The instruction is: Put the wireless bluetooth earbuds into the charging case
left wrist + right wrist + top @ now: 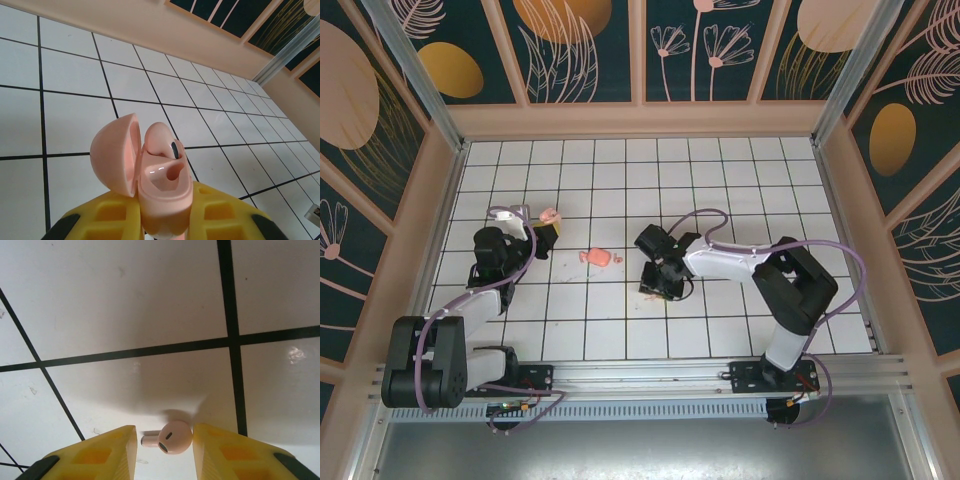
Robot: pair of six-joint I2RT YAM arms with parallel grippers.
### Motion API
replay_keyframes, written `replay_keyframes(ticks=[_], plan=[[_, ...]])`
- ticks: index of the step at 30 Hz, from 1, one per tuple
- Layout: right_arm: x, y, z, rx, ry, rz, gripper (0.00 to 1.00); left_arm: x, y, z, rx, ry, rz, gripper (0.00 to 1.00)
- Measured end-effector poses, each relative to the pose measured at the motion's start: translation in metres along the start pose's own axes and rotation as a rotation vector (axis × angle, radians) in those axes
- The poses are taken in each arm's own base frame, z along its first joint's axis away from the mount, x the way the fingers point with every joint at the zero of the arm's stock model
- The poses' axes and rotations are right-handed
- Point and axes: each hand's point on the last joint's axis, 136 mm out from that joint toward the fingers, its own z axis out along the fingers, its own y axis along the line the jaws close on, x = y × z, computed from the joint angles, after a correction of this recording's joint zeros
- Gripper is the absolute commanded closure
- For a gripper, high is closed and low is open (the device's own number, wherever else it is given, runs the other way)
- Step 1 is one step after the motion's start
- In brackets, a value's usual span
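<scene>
My left gripper [165, 200] [547, 232] is shut on the salmon-pink charging case [162, 192] [548, 214], holding it up off the tiles. Its lid [114, 152] hangs open to the left. One earbud [161, 141] sits in the case, and beside it is an empty socket [173, 172]. The other earbud [172, 437] lies on a white tile, stem pointing left. My right gripper [164, 429] [658, 286] is down at the floor, open narrowly, one yellow finger on each side of that earbud. A thin gap shows at the stem tip.
A small pink item [598, 257] lies on the tiles between the two grippers. Low peach walls [640, 120] ring the tiled floor. Black grout lines [227, 315] cross the floor near the right gripper.
</scene>
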Motion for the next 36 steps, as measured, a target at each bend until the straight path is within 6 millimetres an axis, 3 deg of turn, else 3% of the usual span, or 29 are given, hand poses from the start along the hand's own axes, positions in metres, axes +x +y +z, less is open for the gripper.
replay_keyframes(ticks=[14, 24, 36], plan=[[-0.022, 0.030, -0.019, -0.049, -0.090, -0.065, 0.66, -0.001, -0.001, 0.000, 0.003, -0.001, 0.001, 0.89], [-0.008, 0.010, -0.013, 0.028, -0.050, -0.033, 0.68, -0.001, -0.001, 0.000, 0.003, -0.002, 0.002, 0.89], [0.002, 0.007, 0.007, 0.057, 0.003, -0.031, 0.70, -0.001, -0.001, 0.000, 0.003, -0.002, 0.002, 0.89]])
